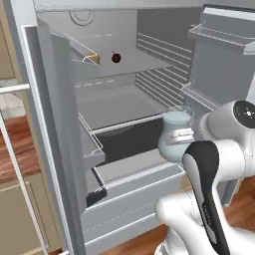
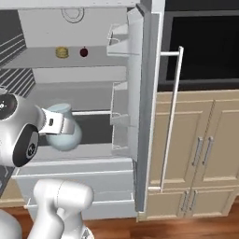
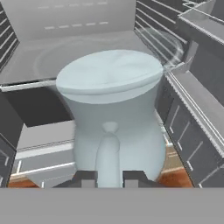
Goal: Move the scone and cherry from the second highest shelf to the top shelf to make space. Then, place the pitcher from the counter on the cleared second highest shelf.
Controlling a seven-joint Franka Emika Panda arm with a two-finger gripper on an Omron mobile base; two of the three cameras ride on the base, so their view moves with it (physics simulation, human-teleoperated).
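The pale blue-grey pitcher (image 1: 174, 130) (image 2: 64, 133) (image 3: 113, 100) hangs upright in front of the open fridge, level with the dark drawer. My gripper (image 1: 184, 134) (image 2: 55, 123) (image 3: 109, 177) is shut on its handle. The tan scone (image 1: 92, 59) (image 2: 61, 52) and the dark red cherry (image 1: 116, 57) (image 2: 84, 52) lie side by side on the top shelf (image 1: 144, 62) (image 2: 37, 60), under the round light. The second highest shelf (image 1: 119, 102) (image 2: 79, 91) (image 3: 65, 57) is bare and sits above and behind the pitcher's rim. A strip of the reddish-brown counter (image 1: 12, 149) shows at the left.
The open fridge door (image 2: 135, 93) with its bins (image 1: 219, 35) and long handle (image 2: 172, 116) stands close on the right of the pitcher. The dark drawer tray (image 1: 134, 142) lies below the shelves. Beige cabinets (image 2: 200, 149) and a black oven front (image 2: 205, 46) are further right.
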